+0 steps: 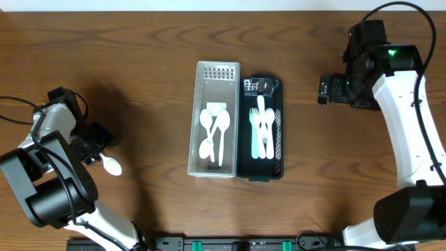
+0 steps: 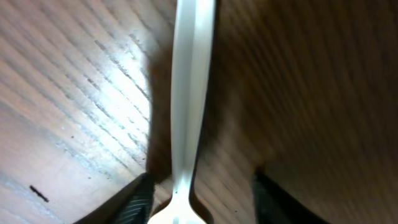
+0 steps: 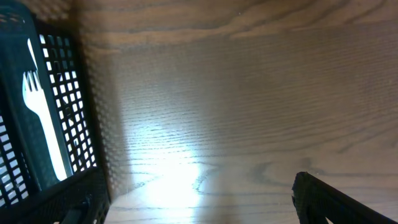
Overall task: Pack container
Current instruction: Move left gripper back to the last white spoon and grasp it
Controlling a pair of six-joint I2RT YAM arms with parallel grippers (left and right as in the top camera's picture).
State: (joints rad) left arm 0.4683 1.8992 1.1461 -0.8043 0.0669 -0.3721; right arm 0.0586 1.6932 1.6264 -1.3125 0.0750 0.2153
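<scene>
Two baskets sit mid-table in the overhead view: a pale basket (image 1: 196, 118) holding spoons and a dark basket (image 1: 281, 132) holding forks. One loose spoon (image 1: 111, 166) lies far to the left, right at the left gripper (image 1: 100, 145). The right gripper (image 1: 323, 90) hovers well off beside the dark basket.

From the left wrist, the spoon's handle runs between the fingers (image 2: 134, 202). They are spread wider than the handle, so it is straddled, not grasped.

From the right wrist, the jaws are released with only bare table (image 3: 236, 112) between them, and a fork (image 3: 38, 112) shows through the mesh.

My worry is the thin handle lying flat on the wood. An off-centre pinch could skid or twist it, or the bowl could droop and snag the basket rim.
</scene>
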